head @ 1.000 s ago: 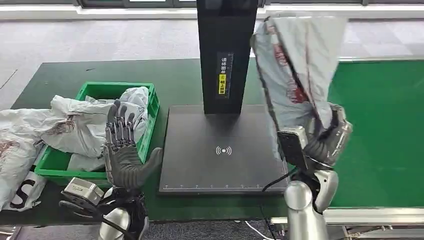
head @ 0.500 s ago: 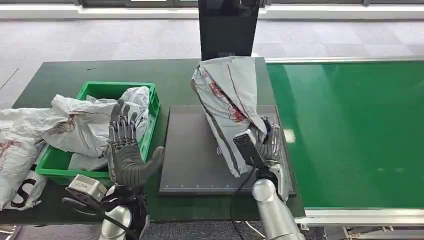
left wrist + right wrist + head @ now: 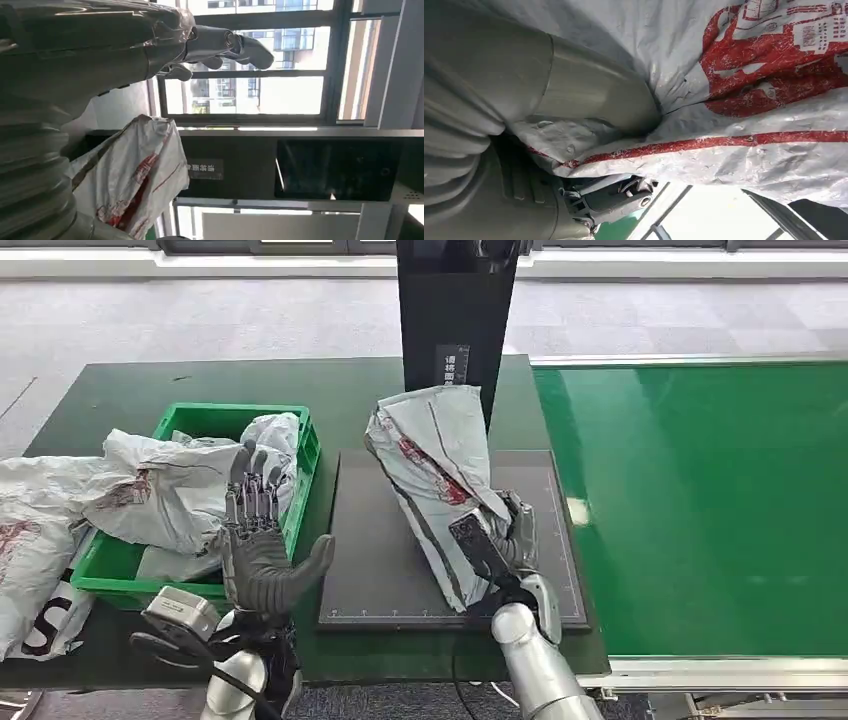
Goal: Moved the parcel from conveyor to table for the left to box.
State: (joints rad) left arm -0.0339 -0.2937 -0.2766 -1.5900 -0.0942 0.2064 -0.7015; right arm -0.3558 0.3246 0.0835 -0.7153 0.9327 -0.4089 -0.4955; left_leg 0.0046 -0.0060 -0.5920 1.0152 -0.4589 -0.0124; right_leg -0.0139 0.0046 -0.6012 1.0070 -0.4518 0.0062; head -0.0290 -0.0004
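A grey plastic parcel [image 3: 435, 475] with red print stands tilted on the black scanner plate [image 3: 375, 550]. My right hand [image 3: 512, 540] grips its lower right side. In the right wrist view the thumb [image 3: 594, 95] presses into the parcel's [image 3: 749, 100] wrinkled skin. My left hand [image 3: 258, 535] is raised upright, palm toward the parcel, fingers apart, between the green crate [image 3: 306, 455] and the plate, touching nothing. The left wrist view shows its fingers [image 3: 235, 42] extended and the parcel [image 3: 135, 175] beyond them.
The green crate holds several grey parcels [image 3: 165, 490], and more spill over its left side onto the dark table [image 3: 110, 390]. A black scanner post [image 3: 455, 310] rises behind the plate. The green conveyor belt [image 3: 700, 500] lies to the right.
My right hand has carried the parcel leftward from over the conveyor and down onto the scanner plate. My left hand stays raised, almost unmoved.
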